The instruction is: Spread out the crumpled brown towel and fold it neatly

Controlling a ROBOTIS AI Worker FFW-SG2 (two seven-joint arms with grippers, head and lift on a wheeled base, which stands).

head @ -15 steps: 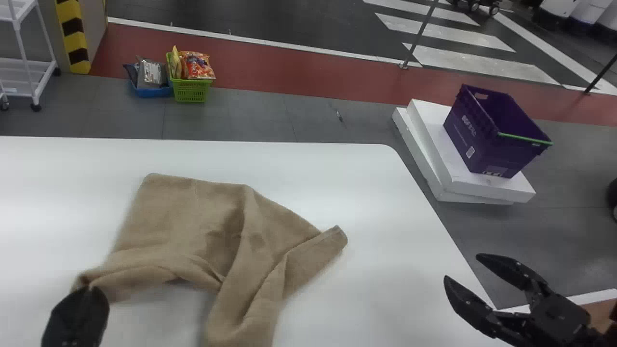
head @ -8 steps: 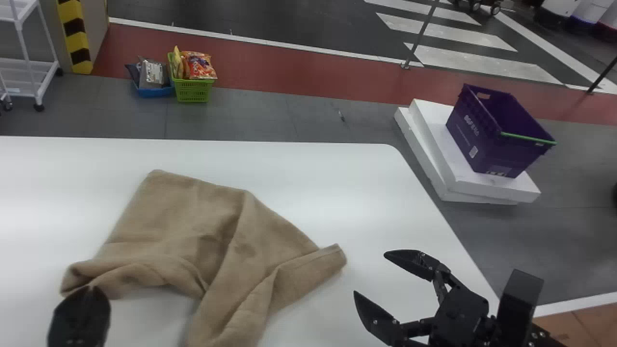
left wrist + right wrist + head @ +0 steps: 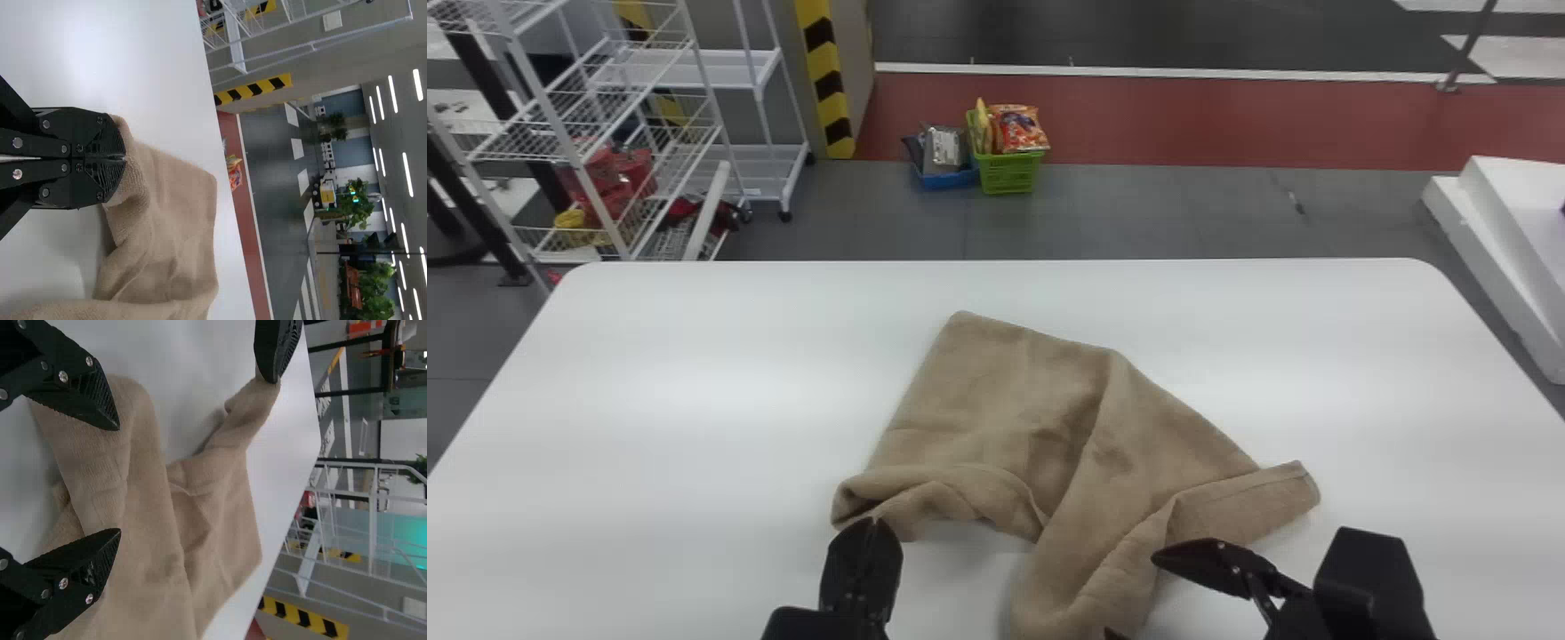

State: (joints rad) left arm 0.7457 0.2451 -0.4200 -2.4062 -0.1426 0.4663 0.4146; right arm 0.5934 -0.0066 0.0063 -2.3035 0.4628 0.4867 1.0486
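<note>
I have the towel [image 3: 996,400] on the bench [image 3: 694,400], brown and only partly spread. Its far part lies fairly flat, with a rounded corner at the far left and a fairly straight edge running from there toward me. From the far edge, a long crease slants down to the near side, shadowed hollows beside it and a darker patch just to its right. On the right, a narrow flap sticks out to a blunt end, with a hem line along its far edge. The near side is the messiest: the cloth rolls and bunches at the left, bows around a bare stretch of bench, then runs toward me in a wrinkled strip that leaves the head view at the bottom.

My left gripper [image 3: 876,523] is clamped on the bunched near-left corner; in the left wrist view, its tips [image 3: 125,159] meet with the cloth puckered against them. My right gripper [image 3: 1131,596] is spread wide at the near strip, holding nothing. The right wrist view shows cloth below and between its fingers [image 3: 83,570], but I can't tell whether they touch it.
</note>
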